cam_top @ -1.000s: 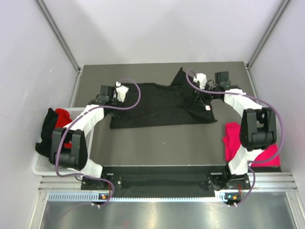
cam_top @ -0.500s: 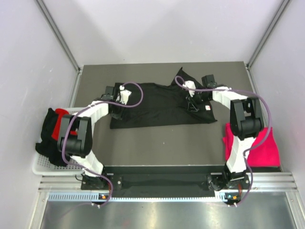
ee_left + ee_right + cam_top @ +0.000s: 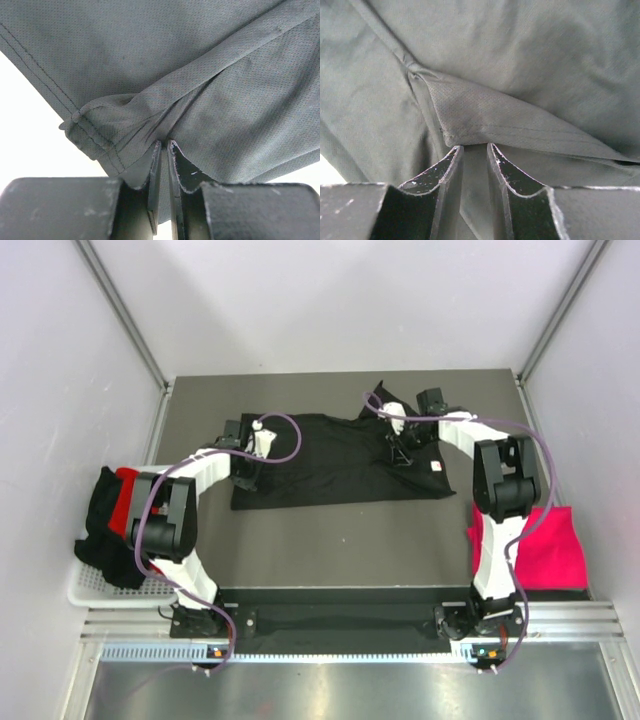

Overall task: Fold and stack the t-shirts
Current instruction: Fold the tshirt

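Observation:
A black t-shirt (image 3: 330,460) with a small white tag (image 3: 436,466) lies spread across the middle of the table. My left gripper (image 3: 243,462) is at its left edge. In the left wrist view the left gripper (image 3: 164,142) is shut on a bunched fold of the black cloth (image 3: 200,75) beside the stitched hem. My right gripper (image 3: 398,450) is over the shirt's right part, near the sleeve. The right wrist view shows the right gripper (image 3: 474,146) part open at a folded edge of the same cloth (image 3: 520,120). A pink t-shirt (image 3: 545,550) lies at the right edge.
A white wire basket (image 3: 85,585) stands off the table's left edge, holding a black t-shirt (image 3: 100,525) and a red one (image 3: 130,492). Grey walls enclose the table on three sides. Purple cables loop over both arms.
The left jaws have closed onto the cloth at the shirt's left edge. The right gripper has shifted left over the shirt, still part open, and both elbows have swung inward.

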Robot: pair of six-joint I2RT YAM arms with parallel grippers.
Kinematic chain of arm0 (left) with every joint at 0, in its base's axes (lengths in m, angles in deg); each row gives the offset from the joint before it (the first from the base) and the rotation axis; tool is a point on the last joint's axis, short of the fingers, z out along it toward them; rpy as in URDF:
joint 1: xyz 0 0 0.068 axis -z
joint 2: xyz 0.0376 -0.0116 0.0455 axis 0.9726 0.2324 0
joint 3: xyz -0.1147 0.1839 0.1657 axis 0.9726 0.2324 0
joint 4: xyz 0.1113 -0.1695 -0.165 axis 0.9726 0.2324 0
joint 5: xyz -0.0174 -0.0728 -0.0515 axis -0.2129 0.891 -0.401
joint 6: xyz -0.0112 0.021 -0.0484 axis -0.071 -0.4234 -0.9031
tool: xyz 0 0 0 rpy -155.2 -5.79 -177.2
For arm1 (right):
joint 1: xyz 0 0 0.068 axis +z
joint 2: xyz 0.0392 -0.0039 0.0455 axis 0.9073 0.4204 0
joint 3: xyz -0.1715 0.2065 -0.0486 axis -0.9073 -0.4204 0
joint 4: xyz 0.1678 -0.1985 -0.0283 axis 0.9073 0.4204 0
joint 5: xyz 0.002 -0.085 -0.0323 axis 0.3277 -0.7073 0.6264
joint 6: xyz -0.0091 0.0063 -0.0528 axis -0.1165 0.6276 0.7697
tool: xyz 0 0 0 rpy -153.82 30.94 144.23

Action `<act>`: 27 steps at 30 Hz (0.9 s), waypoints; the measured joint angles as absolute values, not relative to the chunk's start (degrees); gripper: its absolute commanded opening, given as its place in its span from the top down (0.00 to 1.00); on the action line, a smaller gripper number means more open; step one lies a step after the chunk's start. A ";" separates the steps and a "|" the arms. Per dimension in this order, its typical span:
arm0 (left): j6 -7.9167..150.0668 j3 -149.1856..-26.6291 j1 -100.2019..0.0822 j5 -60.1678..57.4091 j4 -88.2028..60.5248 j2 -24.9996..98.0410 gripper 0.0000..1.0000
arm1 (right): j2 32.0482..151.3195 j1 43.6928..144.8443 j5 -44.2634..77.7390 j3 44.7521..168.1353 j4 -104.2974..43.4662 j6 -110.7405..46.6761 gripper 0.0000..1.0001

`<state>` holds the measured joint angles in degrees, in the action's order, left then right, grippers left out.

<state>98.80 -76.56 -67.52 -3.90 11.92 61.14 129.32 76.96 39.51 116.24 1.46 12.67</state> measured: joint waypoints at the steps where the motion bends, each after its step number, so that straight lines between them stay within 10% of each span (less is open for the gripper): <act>1: 98.80 -76.56 -67.52 -4.03 11.90 61.14 0.85 | 129.63 77.09 39.36 116.87 1.54 12.43 0.74; 11: 98.82 -76.45 -67.52 -5.04 11.92 60.57 0.82 | 131.50 80.19 40.56 129.48 0.74 7.99 0.70; 27: 101.46 -74.57 -67.52 -0.69 13.98 49.67 0.68 | 106.65 66.53 42.00 112.30 15.49 20.21 0.57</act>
